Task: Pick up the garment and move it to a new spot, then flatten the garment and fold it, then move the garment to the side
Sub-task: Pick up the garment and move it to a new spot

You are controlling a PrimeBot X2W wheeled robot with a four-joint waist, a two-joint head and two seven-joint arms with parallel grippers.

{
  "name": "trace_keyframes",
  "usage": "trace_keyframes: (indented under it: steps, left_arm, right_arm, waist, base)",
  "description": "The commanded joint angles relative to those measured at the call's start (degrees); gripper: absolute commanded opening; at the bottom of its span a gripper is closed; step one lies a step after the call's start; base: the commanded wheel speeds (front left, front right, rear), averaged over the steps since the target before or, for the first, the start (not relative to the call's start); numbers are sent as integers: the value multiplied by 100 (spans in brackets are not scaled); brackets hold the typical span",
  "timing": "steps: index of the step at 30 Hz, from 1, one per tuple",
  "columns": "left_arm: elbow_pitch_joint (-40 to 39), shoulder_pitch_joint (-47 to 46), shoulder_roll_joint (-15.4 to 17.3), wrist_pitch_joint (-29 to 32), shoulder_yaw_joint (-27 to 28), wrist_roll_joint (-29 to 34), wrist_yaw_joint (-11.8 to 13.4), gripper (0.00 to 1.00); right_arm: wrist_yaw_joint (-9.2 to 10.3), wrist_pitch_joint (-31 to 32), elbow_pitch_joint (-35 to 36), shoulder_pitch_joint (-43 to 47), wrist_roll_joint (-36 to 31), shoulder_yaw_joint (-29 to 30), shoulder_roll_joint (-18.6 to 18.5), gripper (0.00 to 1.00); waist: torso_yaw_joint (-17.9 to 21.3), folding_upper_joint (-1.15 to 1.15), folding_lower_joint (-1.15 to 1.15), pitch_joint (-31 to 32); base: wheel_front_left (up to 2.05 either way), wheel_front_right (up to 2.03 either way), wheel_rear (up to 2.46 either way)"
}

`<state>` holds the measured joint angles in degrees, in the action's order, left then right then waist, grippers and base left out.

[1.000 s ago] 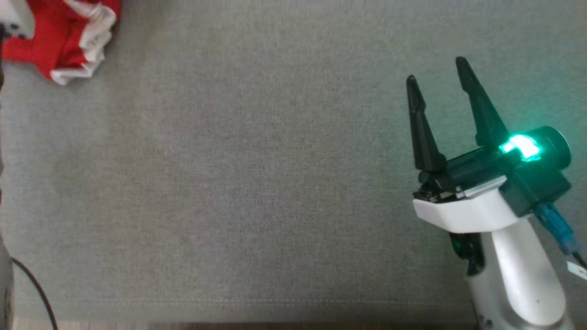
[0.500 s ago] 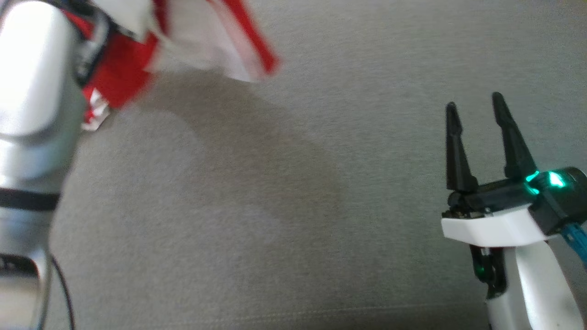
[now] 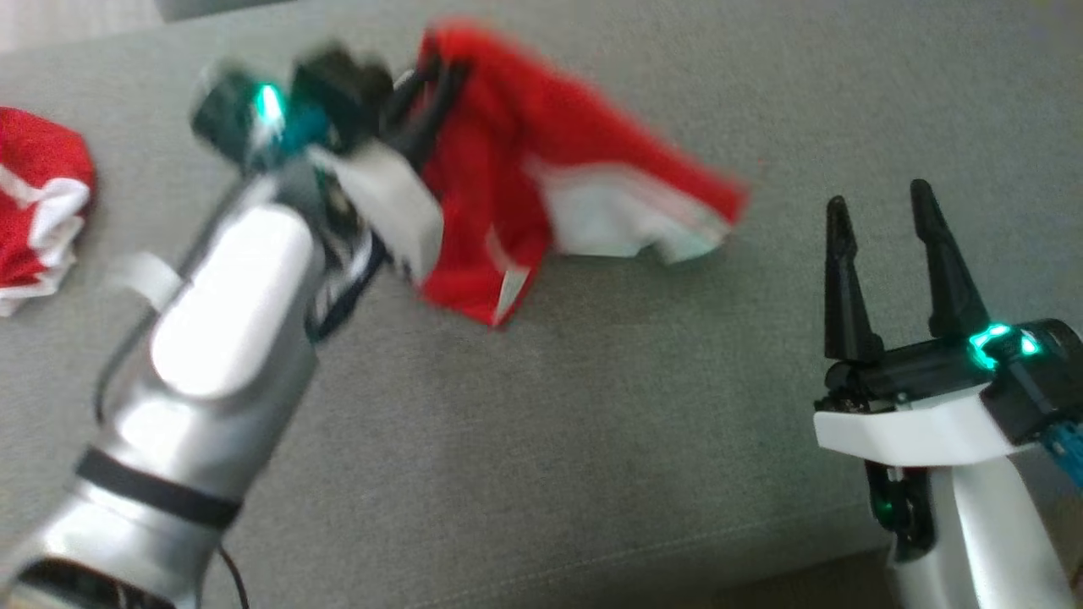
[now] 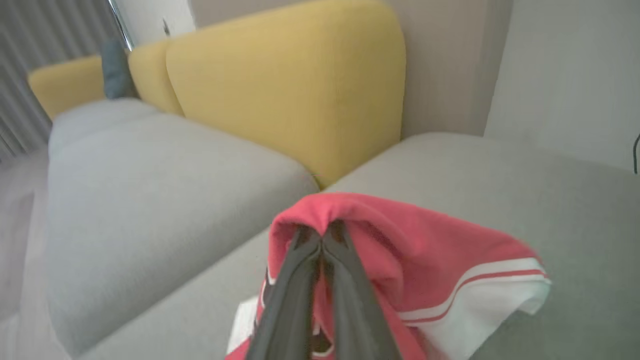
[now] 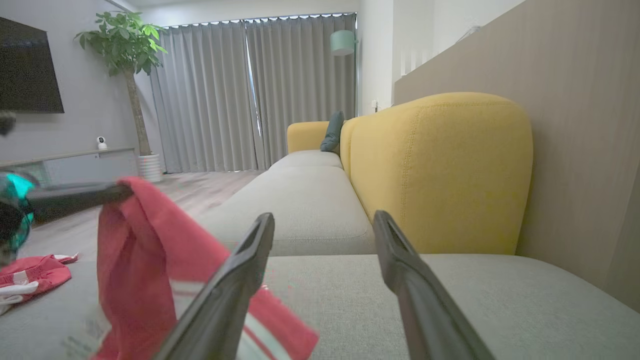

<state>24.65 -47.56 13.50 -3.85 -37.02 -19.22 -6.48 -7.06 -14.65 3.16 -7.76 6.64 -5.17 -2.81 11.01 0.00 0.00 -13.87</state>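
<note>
The grey sofa seat (image 3: 592, 474) serves as the work surface. It is broad and flat, with yellow back cushions (image 4: 285, 90) rising behind it, so there is room to lay cloth out.

Across its left half reaches the silver left forearm (image 3: 228, 321), angled up and inward. That reach puts its load above the open middle of the seat rather than near the edge.

The garment (image 3: 541, 169), red with white bands, hangs from that arm above the seat. It droops in loose folds to the right, with its lower hem close to the cushion or brushing it. It is gripped at one bunched point so that the rest can trail free, and the blur on cloth and arm suggests a carry in progress. This looks like the first step, moving the garment to a new spot. Flattening and folding are not yet begun.

The left tool (image 4: 321, 231) has its fingers pressed together, pinching a ridge of the red fabric.

The right tool (image 3: 878, 194) waits at the lower right, well clear of the cloth. Its fingers are spread and hold nothing, probably ready to help with spreading.

A second red and white heap (image 3: 42, 211) lies crumpled at the far left.
</note>
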Motion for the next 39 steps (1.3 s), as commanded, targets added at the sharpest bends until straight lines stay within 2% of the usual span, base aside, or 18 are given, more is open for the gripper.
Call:
trace_keyframes:
  steps: [1, 7, 8, 9, 10, 11, 12, 20, 32, 39]
  left_arm:
    - [124, 8, 72, -113, 164, -60, 104, 0]
    - [981, 518, -213, -560, 157, -195, 344, 0]
    - [1078, 574, -269, -648, 174, -226, 382, 13]
    - [1161, 621, -324, -734, 196, -256, 420, 34]
    - [1161, 621, -324, -734, 196, -256, 420, 34]
    - [1232, 664, -375, -812, 211, -278, 444, 75]
    - [1297, 709, -428, -876, 228, -312, 449, 100]
    - [1216, 1068, -643, -1106, 525, -459, 576, 100]
    - [-457, 2824, -784, -1114, 1394, -112, 1088, 100]
    - [-1192, 3874, -866, -1114, 1809, 202, 1273, 100]
  right_arm:
    - [-43, -35, 193, -213, 65, -187, -7, 100]
    - [-43, -35, 89, -245, 115, -292, -7, 100]
    - [-43, -35, 62, -239, 105, -291, -7, 100]
    - [-43, -35, 34, -232, 95, -287, -7, 100]
    - [-43, -35, 34, -232, 95, -287, -7, 100]
    - [-43, -35, 9, -226, 89, -279, -7, 100]
    - [-43, -35, -18, -218, 83, -271, -7, 100]
    - [-43, -35, -279, -126, 13, -205, -7, 100]
    - [-43, -35, -657, 265, -127, 130, -7, 100]
    - [-43, -35, -834, 543, -100, 196, -7, 100]
  waist:
    - [152, 0, 0, -195]
    - [177, 0, 0, -279]
    - [152, 0, 0, -273]
    - [123, 0, 0, -259]
    - [123, 0, 0, -259]
    - [89, 0, 0, -238]
    - [51, 0, 0, -207]
    - [-295, 0, 0, 220]
    - [-816, 0, 0, 1091]
    - [-1012, 0, 0, 1354]
  base:
    - [0, 0, 0]
    - [0, 0, 0]
    - [0, 0, 0]
    - [0, 0, 0]
    - [0, 0, 0]
    - [0, 0, 0]
    - [0, 0, 0]
    - [0, 0, 0]
    - [0, 0, 0]
    - [0, 0, 0]
